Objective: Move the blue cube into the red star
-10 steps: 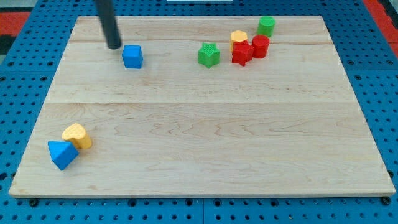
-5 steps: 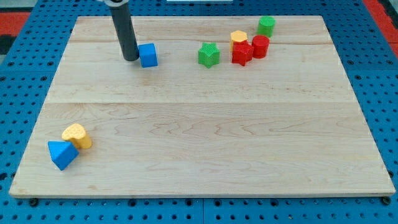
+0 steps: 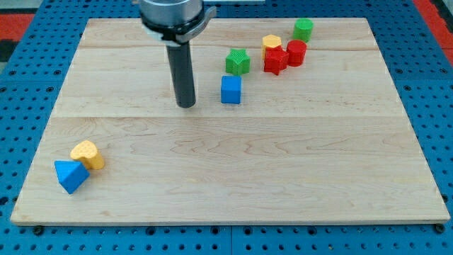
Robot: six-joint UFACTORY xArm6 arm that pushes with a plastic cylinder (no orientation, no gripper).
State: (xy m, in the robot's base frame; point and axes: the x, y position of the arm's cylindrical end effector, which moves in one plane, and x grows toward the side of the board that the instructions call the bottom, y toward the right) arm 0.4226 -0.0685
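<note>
The blue cube (image 3: 231, 90) sits on the wooden board (image 3: 226, 170), just below the green star (image 3: 238, 61). The red star (image 3: 274, 60) lies up and to the right of the cube, touching a red cylinder (image 3: 296, 52) and a yellow block (image 3: 271, 43). My tip (image 3: 186, 105) stands on the board a short way to the left of the blue cube, slightly lower in the view, with a visible gap between them.
A green block (image 3: 303, 29) sits at the view's top right above the red cylinder. A yellow heart-shaped block (image 3: 87, 154) and a blue triangular block (image 3: 70, 175) touch each other at the lower left. Blue pegboard surrounds the board.
The blue cube has moved right and down, from the upper left to just under the green star. My tip has followed it right and down.
</note>
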